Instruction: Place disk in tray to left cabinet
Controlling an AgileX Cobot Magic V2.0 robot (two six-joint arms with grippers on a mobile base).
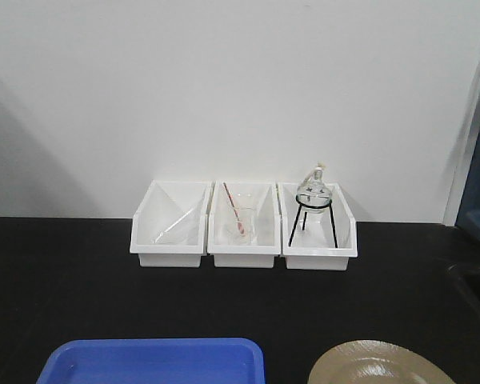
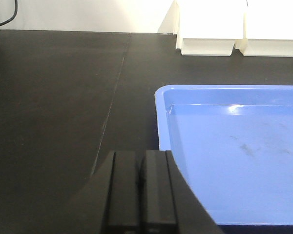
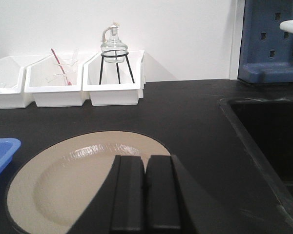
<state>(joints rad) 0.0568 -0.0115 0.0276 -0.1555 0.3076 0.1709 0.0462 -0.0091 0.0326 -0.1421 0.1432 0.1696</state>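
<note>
Your left fingers (image 2: 124,190) sit pressed together, empty, at the frame's bottom edge beside the left rim of the blue tray (image 2: 234,156). Your right fingers (image 3: 129,195), also closed on nothing, hang over the tan disk (image 3: 63,185), which lies on the black tabletop (image 3: 195,112) right of the tray.

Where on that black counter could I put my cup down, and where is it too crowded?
Bare counter runs wide between the three white bins and the blue tray and disk. More lies left of the tray, and between disk and sink. Crowded: the bins side by side at the wall, and the narrow gap between tray and disk.
</note>
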